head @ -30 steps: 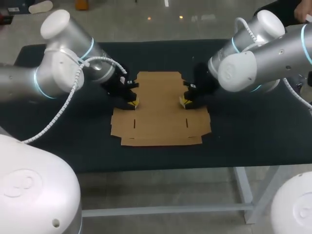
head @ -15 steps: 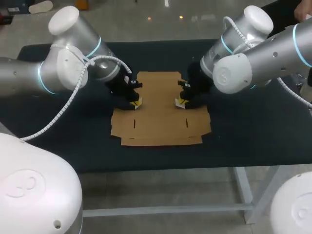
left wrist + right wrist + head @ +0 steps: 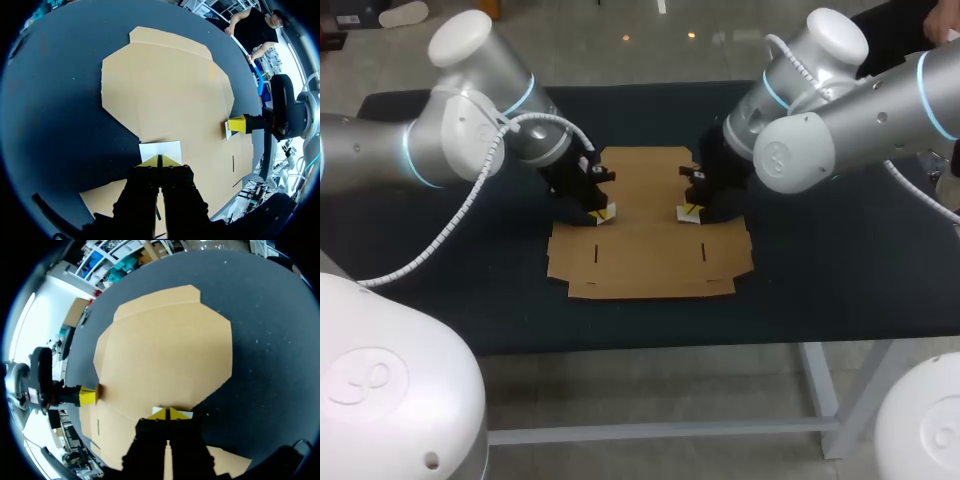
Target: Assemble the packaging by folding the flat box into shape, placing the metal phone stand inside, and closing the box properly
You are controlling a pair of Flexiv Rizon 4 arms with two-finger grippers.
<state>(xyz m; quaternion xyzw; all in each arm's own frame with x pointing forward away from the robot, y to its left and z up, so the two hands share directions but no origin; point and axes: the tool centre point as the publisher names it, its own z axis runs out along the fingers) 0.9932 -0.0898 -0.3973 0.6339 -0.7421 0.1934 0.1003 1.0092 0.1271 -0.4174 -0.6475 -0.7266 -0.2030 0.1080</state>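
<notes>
A flat brown cardboard box blank (image 3: pixel 648 225) lies mostly unfolded in the middle of the dark table. My left gripper (image 3: pixel 603 213) is shut, its yellow tips down on the blank's left part just inside the edge. My right gripper (image 3: pixel 690 211) is shut too, tips down on the right part opposite it. In the left wrist view my shut tips (image 3: pixel 159 161) rest at a small side tab folded over, its white underside showing, with the other arm's yellow tip (image 3: pixel 236 124) across the blank. In the right wrist view my tips (image 3: pixel 169 413) touch the cardboard (image 3: pixel 165 350). No metal phone stand shows.
The black table cover (image 3: pixel 840 260) surrounds the blank on all sides, with its front edge a little below the blank's near flap. Both arms' large elbows hang over the table's back left and back right.
Both grippers have slid a little inward over the blank, toward each other, and their elbows have swung back. The cardboard has stayed in place, but its small side tabs at the gripper tips have been folded inward.
</notes>
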